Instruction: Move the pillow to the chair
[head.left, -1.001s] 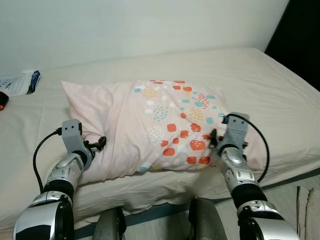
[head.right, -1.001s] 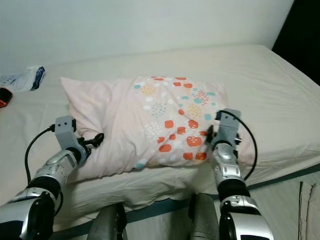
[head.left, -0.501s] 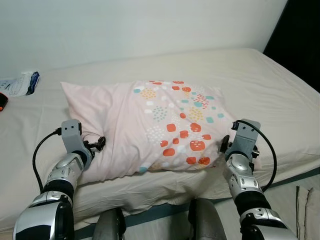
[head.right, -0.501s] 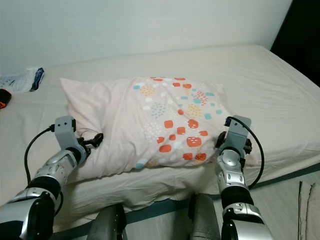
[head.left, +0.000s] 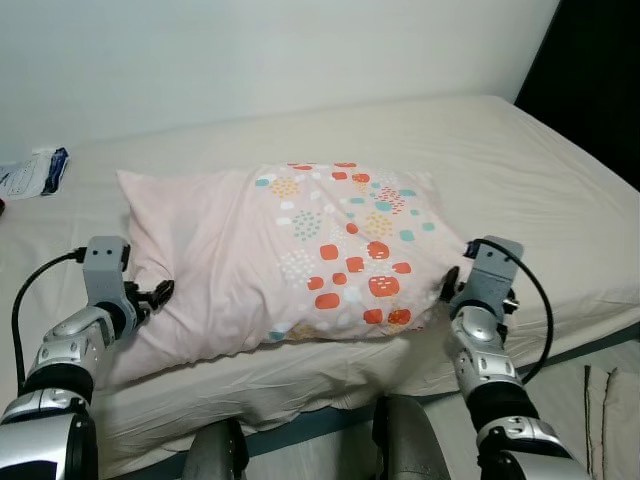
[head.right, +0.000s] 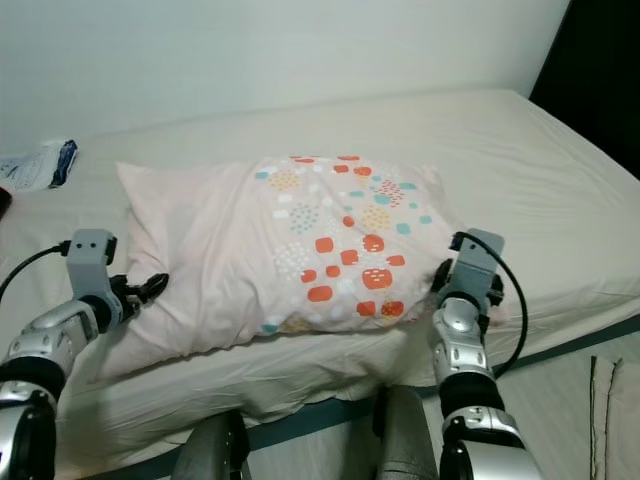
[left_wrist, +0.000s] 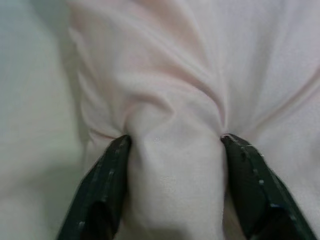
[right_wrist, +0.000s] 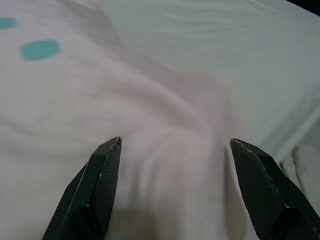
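On the bed (head.left: 560, 180) lies the pillow (head.left: 300, 250): at nine o'clock your left gripper (left_wrist: 172, 145) pinches its fabric; at four your right gripper (right_wrist: 175, 145) straddles it, fingers spread. You're mid-grasp; next, squeeze right, then lift.

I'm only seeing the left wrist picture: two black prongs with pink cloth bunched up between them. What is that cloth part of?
Observer: It's a corner of a pink pillow lying on a bed; the left gripper pinches the plain end.
Operator: Is the whole pillow plain pink?
Observer: No, the other half has orange, teal and yellow patches.
Operator: What's the other arm doing?
Observer: The right gripper sits at the patterned end, fingers spread wide with pillow fabric between them, not squeezed.
Operator: Anything else on the bed?
Observer: A white and blue packet lies near the far left corner, apart from the pillow.
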